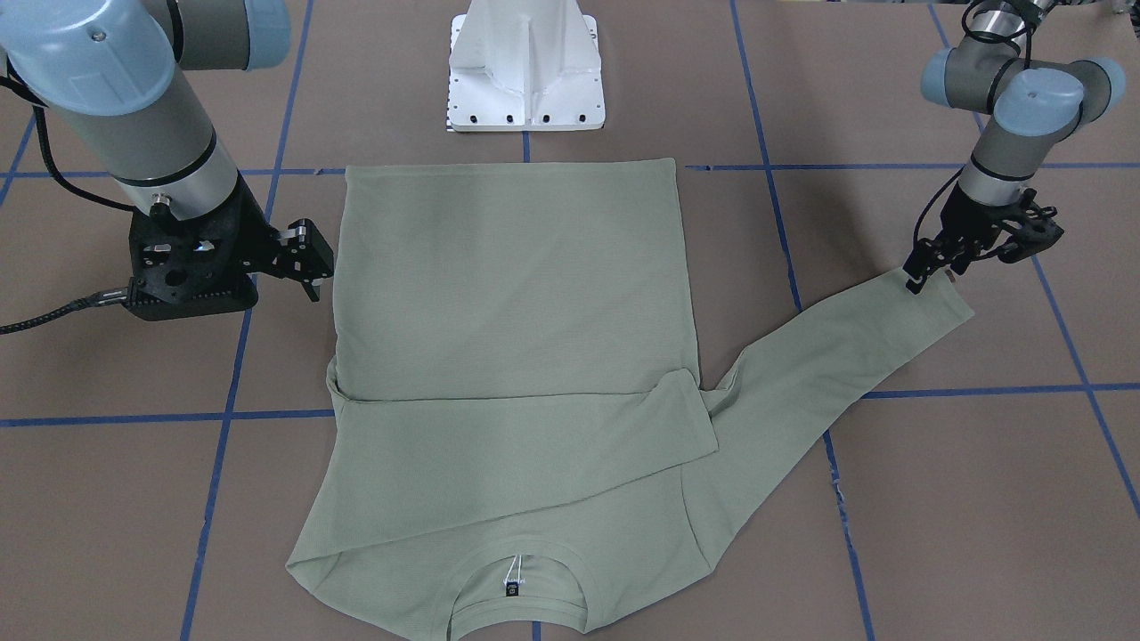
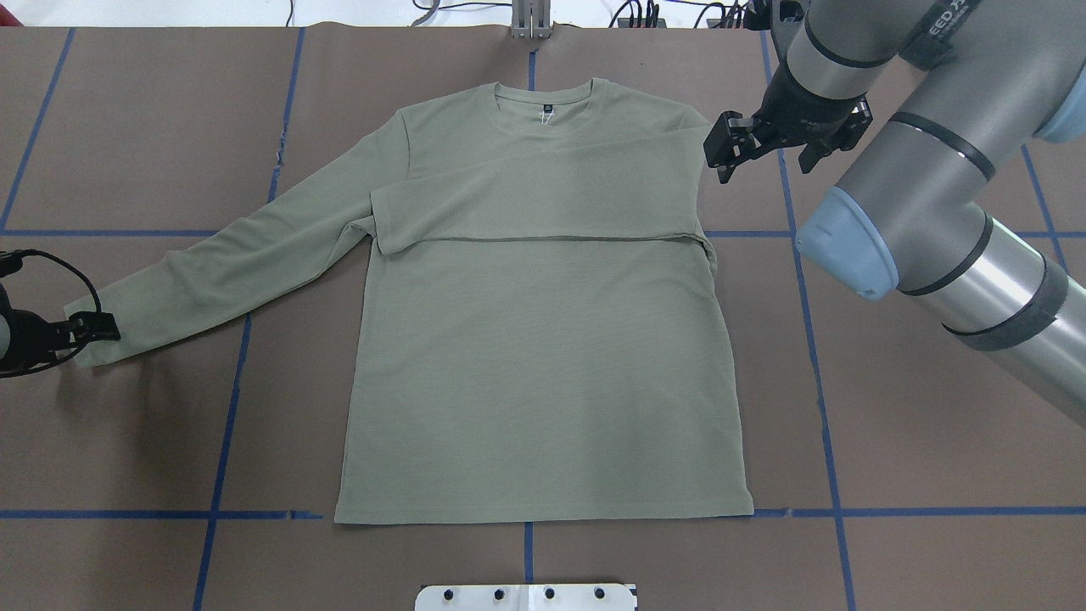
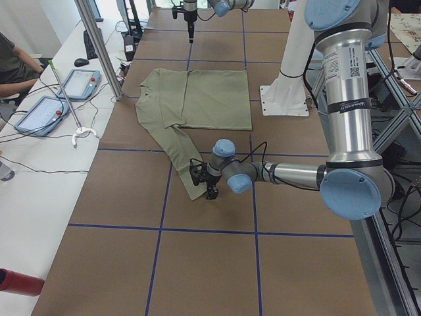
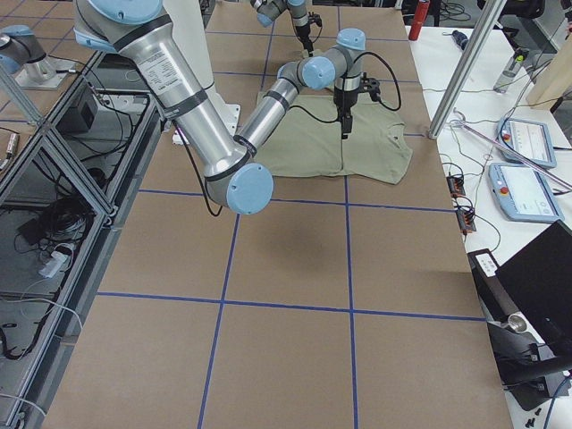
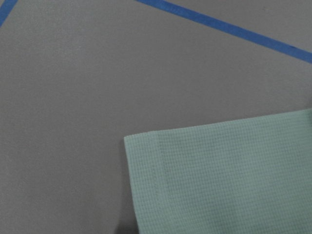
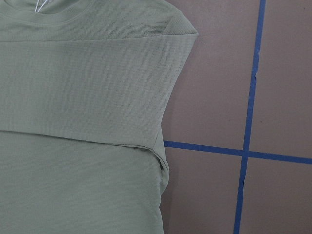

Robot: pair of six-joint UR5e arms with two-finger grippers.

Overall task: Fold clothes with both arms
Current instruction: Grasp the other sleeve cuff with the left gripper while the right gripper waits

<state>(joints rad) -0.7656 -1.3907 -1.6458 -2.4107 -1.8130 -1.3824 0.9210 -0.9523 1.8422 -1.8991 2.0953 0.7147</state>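
Brown paper marked with blue tape lines (image 2: pixel 814 339) covers the tabletop (image 2: pixel 933 441), and the pale green shirt (image 2: pixel 543 365) lies flat in the middle of it. In the overhead view its collar (image 2: pixel 543 93) points to the top of the frame and its hem runs along the bottom, near the white pedestal base (image 1: pixel 525 80). One sleeve (image 2: pixel 543 199) is folded straight across the chest, with its cuff ending at the shirt's left side. The other sleeve (image 2: pixel 229 263) stretches out toward the lower left of that frame. The left end effector (image 1: pixel 926 271) sits right at that cuff (image 5: pixel 219 180), with its fingertips at the fabric's edge. Its jaws are parted wide. Its wrist camera shows the cuff lying flat on the paper. The right end effector (image 2: pixel 728 157) hangs just beside the shirt's shoulder, at the upper right of the overhead frame. Its jaws look parted and hold nothing. A tiny black label (image 1: pixel 512 588) shows inside the collar. In the left side view, a person (image 3: pixel 13 62) sits at a white side table in the upper left.
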